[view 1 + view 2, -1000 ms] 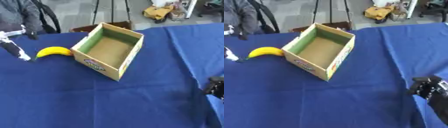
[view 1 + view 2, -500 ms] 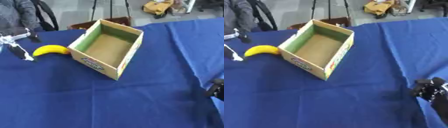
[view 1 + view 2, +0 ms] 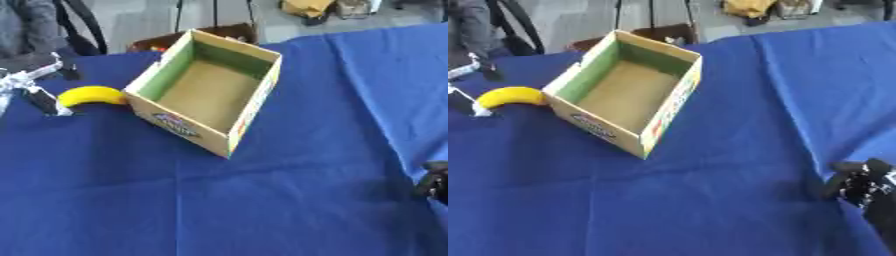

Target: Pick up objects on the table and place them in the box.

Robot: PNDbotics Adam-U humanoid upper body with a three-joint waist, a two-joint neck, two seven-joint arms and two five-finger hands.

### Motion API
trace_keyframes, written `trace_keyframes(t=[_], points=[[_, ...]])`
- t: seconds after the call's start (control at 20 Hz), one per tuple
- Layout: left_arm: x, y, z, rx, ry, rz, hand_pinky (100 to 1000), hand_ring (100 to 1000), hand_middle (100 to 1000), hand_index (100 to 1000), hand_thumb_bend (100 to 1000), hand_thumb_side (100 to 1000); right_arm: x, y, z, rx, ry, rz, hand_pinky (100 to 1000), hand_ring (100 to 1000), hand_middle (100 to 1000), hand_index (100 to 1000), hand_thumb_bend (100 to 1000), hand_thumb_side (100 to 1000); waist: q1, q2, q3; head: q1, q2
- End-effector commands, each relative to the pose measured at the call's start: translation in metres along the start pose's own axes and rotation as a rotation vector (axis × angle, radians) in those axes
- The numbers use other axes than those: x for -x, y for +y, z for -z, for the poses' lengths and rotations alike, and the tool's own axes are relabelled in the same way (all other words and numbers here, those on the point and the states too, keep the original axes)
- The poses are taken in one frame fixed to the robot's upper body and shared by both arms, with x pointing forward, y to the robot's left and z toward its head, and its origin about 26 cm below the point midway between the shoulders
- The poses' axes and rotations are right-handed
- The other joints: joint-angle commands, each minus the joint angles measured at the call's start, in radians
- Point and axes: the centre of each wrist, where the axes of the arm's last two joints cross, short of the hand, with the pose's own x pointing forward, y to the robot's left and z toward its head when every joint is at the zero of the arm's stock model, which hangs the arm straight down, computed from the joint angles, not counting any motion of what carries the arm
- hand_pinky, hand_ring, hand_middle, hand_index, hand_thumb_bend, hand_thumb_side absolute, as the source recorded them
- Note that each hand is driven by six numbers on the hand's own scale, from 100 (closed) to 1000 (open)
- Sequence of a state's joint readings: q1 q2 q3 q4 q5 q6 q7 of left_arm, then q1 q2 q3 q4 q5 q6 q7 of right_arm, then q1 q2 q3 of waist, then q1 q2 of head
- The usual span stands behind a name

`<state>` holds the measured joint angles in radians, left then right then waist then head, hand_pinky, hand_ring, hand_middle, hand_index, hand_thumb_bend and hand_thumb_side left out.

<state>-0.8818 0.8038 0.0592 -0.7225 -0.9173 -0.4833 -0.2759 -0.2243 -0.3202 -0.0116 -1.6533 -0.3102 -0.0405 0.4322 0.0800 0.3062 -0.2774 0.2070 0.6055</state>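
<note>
- Banana (image 3: 90, 95) lies on the bench (image 3: 262, 200), touching the box (image 3: 208, 97) wall; box empty.
- Left hand (image 3: 31, 87) just beside the banana, fingers spread, holding nothing.
- Risk: grasp nudges box or rolls banana.
- Right hand (image 3: 864, 187) idle; fingers: cannot tell.

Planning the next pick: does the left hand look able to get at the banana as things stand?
Probably yes. The left hand is open just left of the banana, with only bare cloth between; the box sits on the banana's far side.

Box (image 3: 208, 95) sits mid-table (image 3: 262, 200), banana (image 3: 90, 96) right against its left side, left hand (image 3: 31, 87) just beyond that.
</note>
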Motion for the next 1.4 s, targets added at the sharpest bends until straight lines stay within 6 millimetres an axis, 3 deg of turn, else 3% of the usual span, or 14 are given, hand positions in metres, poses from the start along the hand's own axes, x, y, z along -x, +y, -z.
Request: trace_keyframes(t=[0.05,1.4], points=[[0.010,0.020,-0.008,-0.053,0.042,0.023,796,668,602,724,620,122,-0.011,-0.002,0.004,-0.008,-0.028,-0.027,635,585,535,742,100,954,0.000,-0.013,-0.003,0.006,-0.013],[0.014,0.001,-0.009,-0.004,0.099,0.022,791,663,596,718,603,179,-0.014,0.000,0.009,-0.010,-0.043,-0.032,634,586,534,741,100,961,0.008,0.014,-0.025,-0.001,-0.032]])
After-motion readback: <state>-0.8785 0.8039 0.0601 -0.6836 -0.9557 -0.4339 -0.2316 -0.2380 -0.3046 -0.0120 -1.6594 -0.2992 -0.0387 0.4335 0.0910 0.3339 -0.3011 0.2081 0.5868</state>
